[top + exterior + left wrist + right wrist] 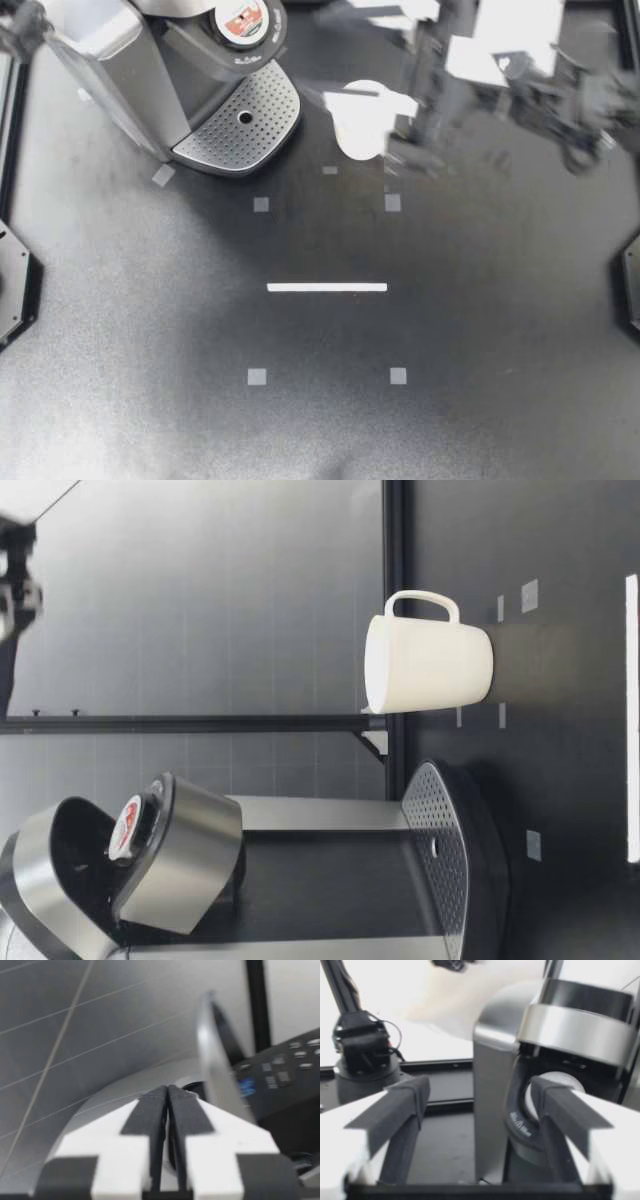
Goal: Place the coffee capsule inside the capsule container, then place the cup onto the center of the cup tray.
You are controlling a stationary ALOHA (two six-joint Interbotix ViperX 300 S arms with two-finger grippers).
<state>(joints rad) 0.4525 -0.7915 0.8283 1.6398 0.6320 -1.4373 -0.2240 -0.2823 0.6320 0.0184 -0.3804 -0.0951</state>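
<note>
The capsule (243, 18) sits in the holder on top of the coffee machine (110, 60), whose lid stands open. The white cup (355, 125) stands upright on the bench (320, 420), just beside the perforated cup tray (240, 125) and not on it. My right claw (410, 135) is high above the cup, its fingers spread wide and empty. My left claw (167, 1091) is pressed closed on nothing, close to the machine.

Overhead camera straight down, low camera across table (320, 420), both showing coffee machine (110, 70) and cup (357, 140), wrist cameras near machine.
</note>
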